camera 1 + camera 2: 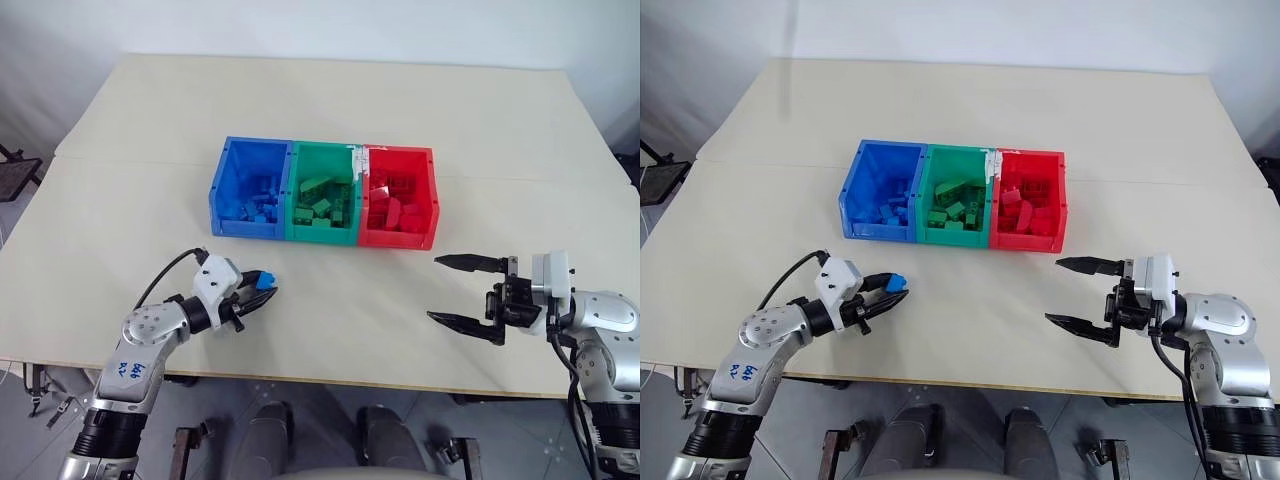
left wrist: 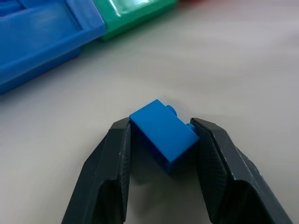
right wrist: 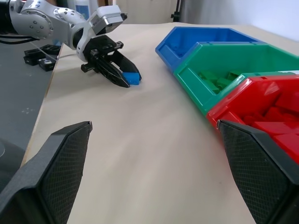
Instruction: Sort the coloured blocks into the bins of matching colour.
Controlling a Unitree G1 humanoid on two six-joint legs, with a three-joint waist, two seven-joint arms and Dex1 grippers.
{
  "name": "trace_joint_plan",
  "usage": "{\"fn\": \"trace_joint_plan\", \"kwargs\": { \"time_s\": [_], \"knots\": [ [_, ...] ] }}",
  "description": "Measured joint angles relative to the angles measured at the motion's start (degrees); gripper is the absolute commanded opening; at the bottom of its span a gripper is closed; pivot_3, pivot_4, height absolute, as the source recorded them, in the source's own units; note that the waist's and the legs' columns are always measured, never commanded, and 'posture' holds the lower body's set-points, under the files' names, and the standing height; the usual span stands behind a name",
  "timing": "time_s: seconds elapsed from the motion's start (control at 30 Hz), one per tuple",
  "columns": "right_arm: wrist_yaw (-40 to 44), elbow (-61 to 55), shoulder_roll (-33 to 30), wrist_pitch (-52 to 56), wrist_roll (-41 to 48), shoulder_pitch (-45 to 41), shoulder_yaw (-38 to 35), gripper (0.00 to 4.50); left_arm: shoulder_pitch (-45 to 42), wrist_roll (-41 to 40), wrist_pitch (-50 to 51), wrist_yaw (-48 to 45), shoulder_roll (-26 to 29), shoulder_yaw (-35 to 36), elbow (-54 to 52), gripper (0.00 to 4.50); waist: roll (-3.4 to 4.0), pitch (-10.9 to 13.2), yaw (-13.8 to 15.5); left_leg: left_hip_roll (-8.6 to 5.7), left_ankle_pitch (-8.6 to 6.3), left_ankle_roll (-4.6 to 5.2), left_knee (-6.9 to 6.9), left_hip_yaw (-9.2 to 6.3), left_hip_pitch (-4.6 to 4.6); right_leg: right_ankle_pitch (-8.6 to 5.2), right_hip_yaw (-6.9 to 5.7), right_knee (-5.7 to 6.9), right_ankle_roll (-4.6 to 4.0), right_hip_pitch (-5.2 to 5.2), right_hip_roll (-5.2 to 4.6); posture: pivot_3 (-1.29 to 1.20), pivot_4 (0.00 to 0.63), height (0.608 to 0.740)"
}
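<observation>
A small blue block (image 2: 163, 133) sits between the black fingers of my left gripper (image 1: 262, 287), which is shut on it low over the table, in front of the blue bin (image 1: 240, 226). The blue bin, the green bin (image 1: 320, 236) and the red bin (image 1: 396, 240) stand joined in a row at the table's middle. Each holds several blocks of its own colour. My right gripper (image 1: 434, 288) hovers open and empty at the front right, pointing left, below the red bin. In the right wrist view the left gripper (image 3: 126, 80) shows with the blue block (image 3: 132, 78) at its tips.
The beige table (image 1: 330, 100) stretches wide behind the bins and between my two grippers. Its front edge (image 1: 330, 382) runs just below both arms. Dark stands (image 1: 15, 170) sit beyond the table's left side.
</observation>
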Motion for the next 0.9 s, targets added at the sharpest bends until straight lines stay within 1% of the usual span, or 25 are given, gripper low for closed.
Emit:
{"fn": "trace_joint_plan", "kwargs": {
  "time_s": [0.1,0.2,0.27,0.3,0.4,0.47,0.57,0.63,0.7,0.83,0.9],
  "knots": [
    [-0.01,0.35,0.18,-0.03,-0.08,-0.45,0.07,4.50,-1.45,-2.71,-2.31,-1.49,-0.49,2.24,0.59,1.58,0.00,0.00,0.00,0.01,0.01,-0.01,0.00,0.00,-0.01,0.00,-0.01,0.00,0.00,0.00,0.01,0.00,0.150,0.740],
    [-0.01,1.14,0.69,-0.04,-0.23,-1.38,0.27,4.50,-6.90,-7.38,-2.83,-4.45,-0.38,4.94,0.94,1.58,0.00,0.00,0.19,-0.02,0.02,-0.02,0.05,-0.06,-0.02,0.00,-0.08,0.02,0.00,0.03,-0.01,0.00,0.150,0.740],
    [0.01,1.49,0.89,-0.09,-0.29,-2.08,0.52,4.50,-12.50,-8.61,-2.63,-5.52,0.53,5.80,2.20,1.58,0.00,0.00,0.24,-0.06,0.02,-0.01,0.06,-0.09,-0.02,0.01,-0.09,0.03,0.01,0.04,-0.01,0.00,0.150,0.740],
    [0.03,1.77,0.94,-0.12,-0.33,-2.24,0.61,4.50,-15.87,-8.05,-2.92,-5.57,0.83,5.64,4.61,1.58,0.00,0.00,0.28,-0.09,0.03,-0.01,0.06,-0.09,-0.01,0.01,-0.10,0.06,0.01,0.05,-0.01,0.00,0.150,0.740],
    [-0.07,2.31,1.38,-0.31,-0.43,-2.74,0.72,4.50,-24.98,-2.88,-6.31,-2.93,0.98,4.67,15.65,1.58,0.00,0.00,0.14,-0.10,0.03,0.00,0.06,-0.07,0.00,0.01,-0.10,0.08,0.02,0.04,0.01,0.00,0.150,0.740],
    [-0.28,3.13,1.47,-0.90,-0.73,-3.17,0.59,4.50,-30.97,0.40,-8.35,-0.16,0.17,3.85,25.36,1.58,-0.03,0.01,0.07,-0.10,0.03,0.00,0.06,-0.06,-0.05,0.01,-0.11,0.07,0.03,-0.01,0.02,0.00,0.150,0.740],
    [-0.68,3.72,1.48,-1.25,-0.79,-3.48,0.30,4.50,-37.90,2.91,-11.14,1.89,-1.27,3.36,36.05,1.58,-0.05,0.02,-0.08,-0.10,0.03,0.00,0.06,-0.01,-0.06,0.01,-0.11,0.11,0.03,-0.05,0.02,0.00,0.150,0.740],
    [-0.86,3.75,1.48,-1.30,-0.78,-3.48,0.24,4.50,-40.14,3.48,-12.91,1.46,-1.84,2.93,39.86,2.33,-0.05,0.02,-0.20,-0.08,0.03,0.00,0.02,0.03,-0.07,0.01,-0.11,0.16,0.04,-0.06,0.01,0.00,0.150,0.740],
    [-1.22,3.72,1.50,-1.32,-0.75,-3.31,0.17,4.50,-40.41,3.41,-13.75,-0.23,-1.99,2.70,41.43,2.93,-0.05,0.02,-0.32,-0.07,0.03,0.00,-0.03,0.05,-0.07,0.01,-0.11,0.20,0.04,-0.09,0.02,0.00,0.150,0.740],
    [-1.89,3.32,1.92,-1.33,-0.70,-2.30,0.20,4.50,-39.44,2.63,-13.63,-4.58,-1.44,2.56,40.74,4.15,-0.05,0.02,-0.18,-0.07,0.03,0.00,0.01,0.05,-0.12,0.01,-0.12,0.19,0.04,-0.10,0.00,0.00,0.150,0.740],
    [-1.96,3.00,1.97,-1.42,-0.70,-1.86,0.15,4.50,-36.81,2.00,-13.58,-6.39,0.13,2.69,37.08,4.15,-0.05,0.02,-0.34,-0.05,0.03,0.01,0.01,0.06,-0.11,0.01,-0.10,0.19,0.04,-0.10,0.01,0.00,0.150,0.740]
  ]
}}
